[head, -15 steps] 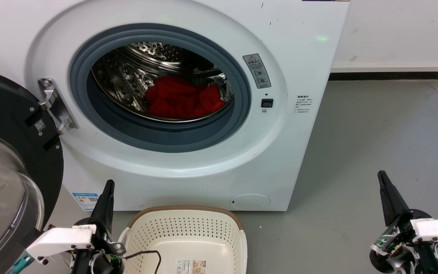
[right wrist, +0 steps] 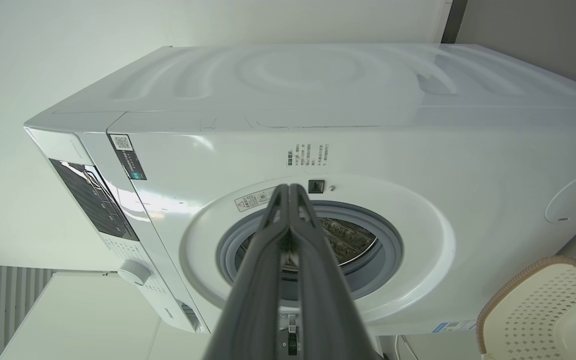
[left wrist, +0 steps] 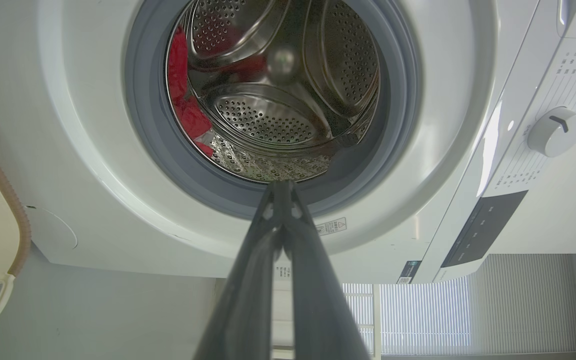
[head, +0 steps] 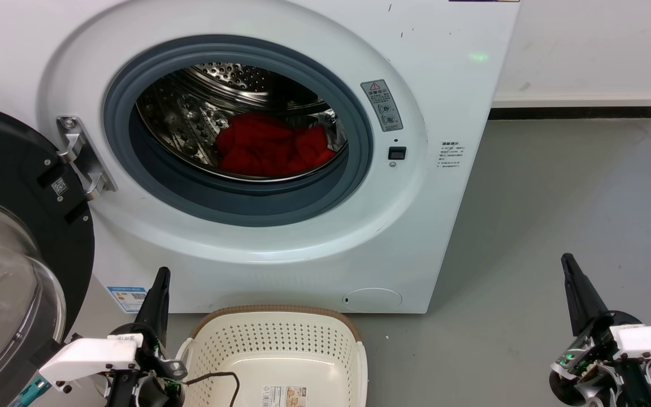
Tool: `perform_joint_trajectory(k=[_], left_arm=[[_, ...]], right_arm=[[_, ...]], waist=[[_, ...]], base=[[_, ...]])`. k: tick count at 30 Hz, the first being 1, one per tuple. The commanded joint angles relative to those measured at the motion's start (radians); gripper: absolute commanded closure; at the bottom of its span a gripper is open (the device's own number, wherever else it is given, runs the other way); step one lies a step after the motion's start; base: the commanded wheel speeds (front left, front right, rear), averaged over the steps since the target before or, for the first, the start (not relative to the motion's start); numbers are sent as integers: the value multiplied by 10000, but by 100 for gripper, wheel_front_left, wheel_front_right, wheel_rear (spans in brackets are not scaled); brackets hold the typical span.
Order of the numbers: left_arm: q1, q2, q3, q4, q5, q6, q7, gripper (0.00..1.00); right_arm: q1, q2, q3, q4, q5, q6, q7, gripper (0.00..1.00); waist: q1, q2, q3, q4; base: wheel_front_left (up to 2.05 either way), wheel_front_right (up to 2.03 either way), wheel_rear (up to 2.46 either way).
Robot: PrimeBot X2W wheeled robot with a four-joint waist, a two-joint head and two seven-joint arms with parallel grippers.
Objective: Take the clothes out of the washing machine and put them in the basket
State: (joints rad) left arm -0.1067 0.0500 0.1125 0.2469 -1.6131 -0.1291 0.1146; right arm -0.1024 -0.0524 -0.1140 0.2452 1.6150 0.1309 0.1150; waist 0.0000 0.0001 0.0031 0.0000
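Note:
The white washing machine (head: 438, 68) stands with its door (head: 14, 237) swung open to the left. Red clothes (head: 272, 147) lie in a heap on the floor of the steel drum (head: 190, 113); the left wrist view shows the clothes (left wrist: 183, 107) at the drum's left side. The cream basket (head: 280, 350) sits on the floor right in front of the machine, with nothing in the part I see. My left gripper (head: 161, 275) points level at the machine, well above the basket, shut and holding nothing. My right gripper (head: 567, 260) is shut over bare floor at the right, far from the porthole.
The open door's glass bulge (head: 3, 294) crowds the left arm's side. Grey floor (head: 557, 198) spreads to the right of the machine up to a white wall (head: 585, 51) with a dark skirting strip. A black cable (head: 218, 379) trails over the basket's front left corner.

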Motion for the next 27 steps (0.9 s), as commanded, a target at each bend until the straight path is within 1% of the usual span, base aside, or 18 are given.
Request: perform_joint_trajectory(k=[1, 20, 21, 25, 27], left_arm=[[-60, 5, 33, -13, 1, -44, 19, 100], [-60, 5, 33, -13, 1, -44, 19, 100], [0, 0, 0, 3, 1, 0, -2, 0], [292, -29, -53, 342, 2, 13, -24, 0], [309, -28, -73, 283, 42, 12, -131, 0]], right_arm=[[-124, 34, 4, 11, -44, -3, 3, 100], [-124, 34, 5, 11, -44, -3, 3, 100], [0, 0, 0, 1, -1, 0, -1, 0], [275, 6, 23, 319, -1, -2, -9, 0], [286, 6, 100, 269, -57, -2, -116, 0]], waist=[[0, -1, 0, 0], [0, -1, 0, 0], [0, -1, 0, 0], [0, -1, 1, 0], [0, -1, 7, -1]], base=[[0, 0, 0], [0, 0, 0], [0, 0, 0], [0, 0, 0], [0, 0, 0]])
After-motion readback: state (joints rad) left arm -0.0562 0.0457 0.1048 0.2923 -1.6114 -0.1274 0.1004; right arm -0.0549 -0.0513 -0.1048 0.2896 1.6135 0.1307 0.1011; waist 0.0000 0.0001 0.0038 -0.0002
